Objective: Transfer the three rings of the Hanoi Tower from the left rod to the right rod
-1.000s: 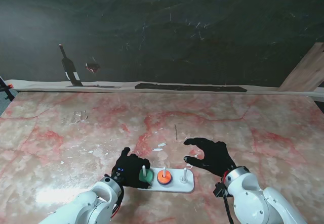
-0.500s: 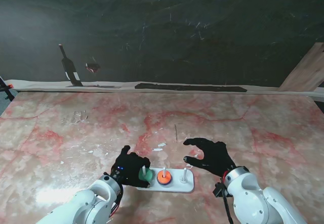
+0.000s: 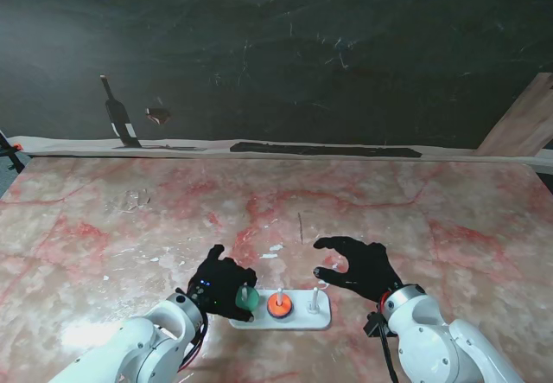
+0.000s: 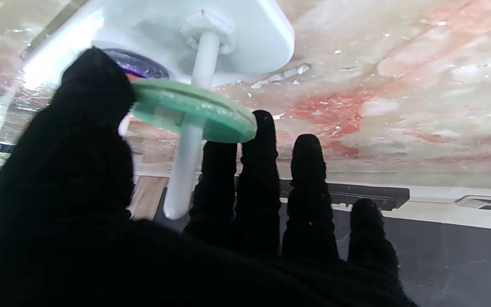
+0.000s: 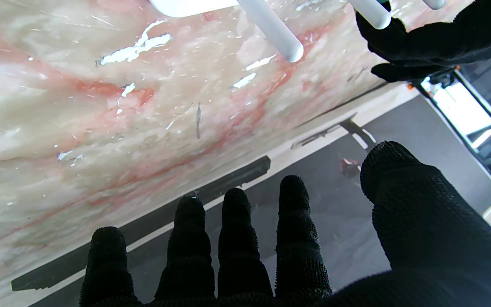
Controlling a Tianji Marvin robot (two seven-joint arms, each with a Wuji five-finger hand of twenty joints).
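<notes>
Left wrist view: my left hand (image 4: 100, 204) pinches the tilted green ring (image 4: 192, 111); tilt could jam it on the left rod (image 4: 190, 128).

Stand view: high, facing down and forward over the surface (image 3: 363, 201).
Wrist views: 2, close in, looking out along the fingers (image 4: 267, 179).
Shared: white rods (image 5: 271, 30).

Bench (image 3: 415, 210): shiny pink marble look. Left hand (image 4: 100, 221), right hand (image 5: 271, 256): black knit cloth, rough. Green ring (image 4: 194, 113): matt plastic. Base (image 4: 245, 38), rod (image 4: 190, 140): smooth white plastic.
</notes>
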